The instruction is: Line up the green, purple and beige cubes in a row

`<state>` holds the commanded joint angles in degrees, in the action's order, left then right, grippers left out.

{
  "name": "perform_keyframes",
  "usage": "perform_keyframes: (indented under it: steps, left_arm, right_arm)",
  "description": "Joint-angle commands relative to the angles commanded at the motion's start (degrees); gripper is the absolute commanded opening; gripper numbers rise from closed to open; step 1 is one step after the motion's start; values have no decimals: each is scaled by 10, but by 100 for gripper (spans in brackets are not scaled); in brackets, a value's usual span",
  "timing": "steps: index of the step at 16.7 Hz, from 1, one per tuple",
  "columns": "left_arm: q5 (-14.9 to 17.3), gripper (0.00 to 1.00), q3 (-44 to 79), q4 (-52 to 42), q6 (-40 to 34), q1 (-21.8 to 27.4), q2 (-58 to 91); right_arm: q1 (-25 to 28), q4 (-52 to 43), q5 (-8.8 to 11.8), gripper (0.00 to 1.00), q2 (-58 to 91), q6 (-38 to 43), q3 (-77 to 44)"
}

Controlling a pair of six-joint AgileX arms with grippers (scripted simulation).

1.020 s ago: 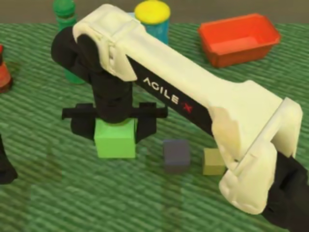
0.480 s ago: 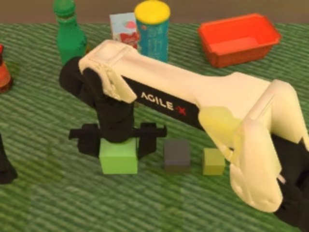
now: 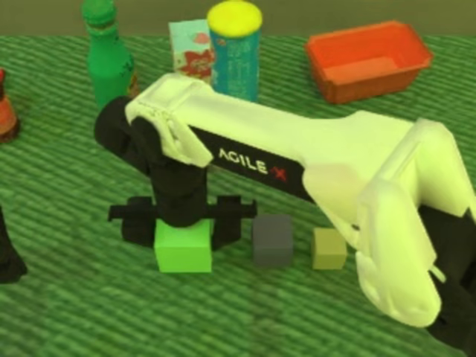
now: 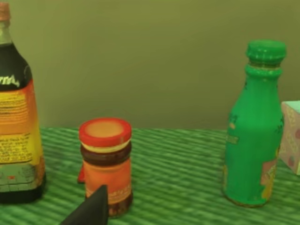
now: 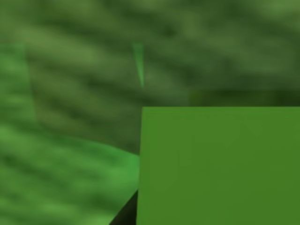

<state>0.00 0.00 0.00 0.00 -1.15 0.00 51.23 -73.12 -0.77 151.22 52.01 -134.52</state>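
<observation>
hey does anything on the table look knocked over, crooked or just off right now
Nothing stands out. The purple cube and beige cube sit flat, apart. The right gripper holds the green cube in line with them. Bottle, can and tub stand upright.

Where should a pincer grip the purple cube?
Purple cube: take its near and far side faces from straight above. Its flat faces sit square on the mat, but the green cube and beige cube flank its left and right.
</observation>
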Motion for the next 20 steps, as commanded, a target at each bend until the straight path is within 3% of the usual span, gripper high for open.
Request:
perform_keyframes:
  steps: [12, 20]
  left_arm:
    - [0, 100, 0, 0, 0, 0, 0]
    - [0, 100, 0, 0, 0, 0, 0]
  right_arm:
    - [0, 0, 0, 98, 0, 0, 0]
    - [0, 0, 0, 100, 0, 0, 0]
